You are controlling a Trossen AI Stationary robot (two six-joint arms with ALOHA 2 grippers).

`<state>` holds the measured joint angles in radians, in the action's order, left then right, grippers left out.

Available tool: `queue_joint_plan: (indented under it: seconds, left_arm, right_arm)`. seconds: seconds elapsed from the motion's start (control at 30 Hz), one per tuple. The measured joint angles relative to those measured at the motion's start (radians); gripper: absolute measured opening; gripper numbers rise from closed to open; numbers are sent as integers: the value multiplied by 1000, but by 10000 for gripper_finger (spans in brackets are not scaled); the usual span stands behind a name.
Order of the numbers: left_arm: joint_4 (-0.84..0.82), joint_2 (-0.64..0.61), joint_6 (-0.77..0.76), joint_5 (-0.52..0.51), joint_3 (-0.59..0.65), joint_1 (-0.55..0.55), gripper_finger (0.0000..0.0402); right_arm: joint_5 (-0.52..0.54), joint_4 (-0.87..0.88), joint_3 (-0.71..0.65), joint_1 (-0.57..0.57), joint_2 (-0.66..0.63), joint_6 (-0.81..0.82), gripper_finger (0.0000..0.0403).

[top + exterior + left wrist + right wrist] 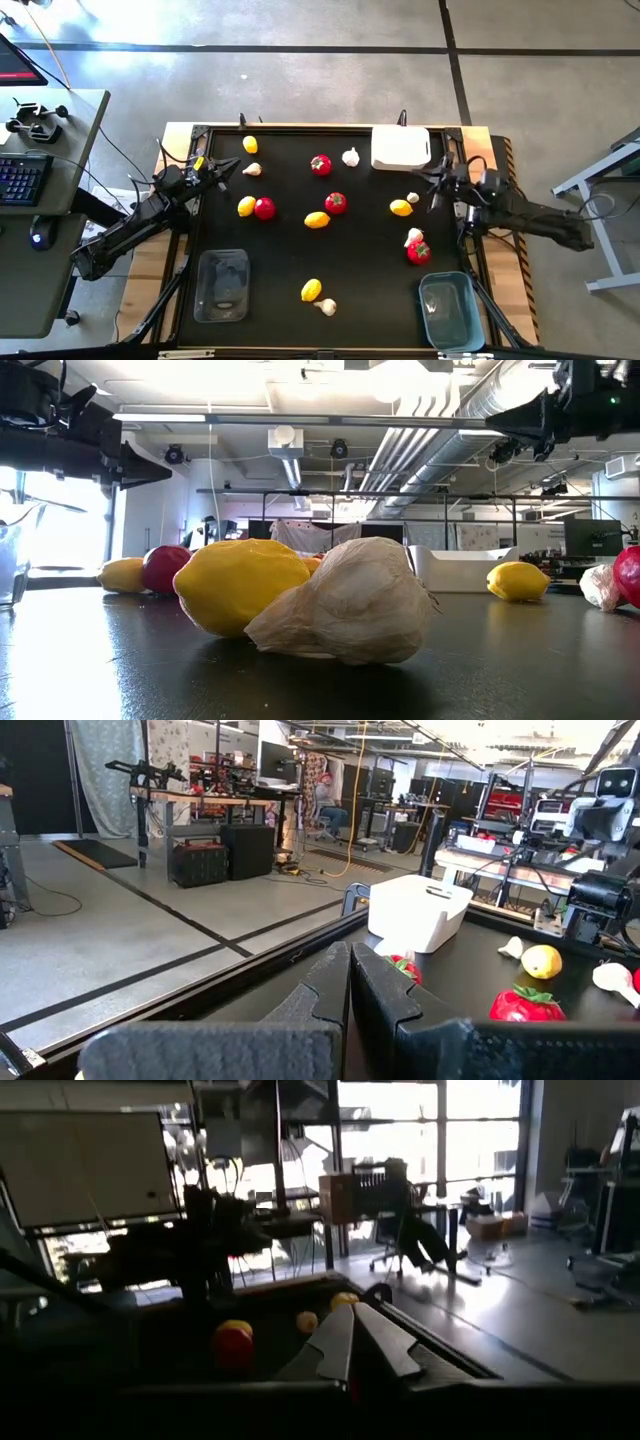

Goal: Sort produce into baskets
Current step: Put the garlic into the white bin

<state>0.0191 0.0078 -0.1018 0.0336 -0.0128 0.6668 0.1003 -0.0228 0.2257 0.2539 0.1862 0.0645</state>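
nothing is sorted yet, judging by how things lie: the clear basket (pixel 222 285), the blue-grey basket (pixel 449 311) and the white basket (pixel 401 147) all look empty from above, while every piece of produce sits loose on the black bench (pixel 360 270). red tomato-like pieces, such as the one at the middle (pixel 335 203), yellow lemon-like ones like the one beside it (pixel 316 220) and white garlic bulbs (pixel 350 156) are scattered across the mat, some in touching pairs. the left tool (pixel 232 167) hangs over the bench's far left edge with its fingers pressed together and nothing between them; the right tool (pixel 430 182) waits at the far right edge, likewise closed and bare. so the whole job is left. the low view shows one such pair: a yellow piece (pixel 240 585) and a papery garlic bulb (pixel 345 613) touching each other close to the lens. the left wrist view shows the white basket's side wall (pixel 415 912) and a tomato's green stem (pixel 527 1005).
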Motion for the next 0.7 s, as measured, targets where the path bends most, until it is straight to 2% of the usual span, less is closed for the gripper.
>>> queue_joint_plan:
  seconds: [0.27,0.5,0.7]
  left_arm:
    - [0,0,0,0,0,0,1]
    - [0,0,0,0,0,0,1]
    - [0,0,0,0,0,0,1]
  right_arm:
    - [-5,365,295,-6,329,99,0]
    - [-208,390,449,-50,566,147,1]
    - [-209,465,526,-161,722,202,36]
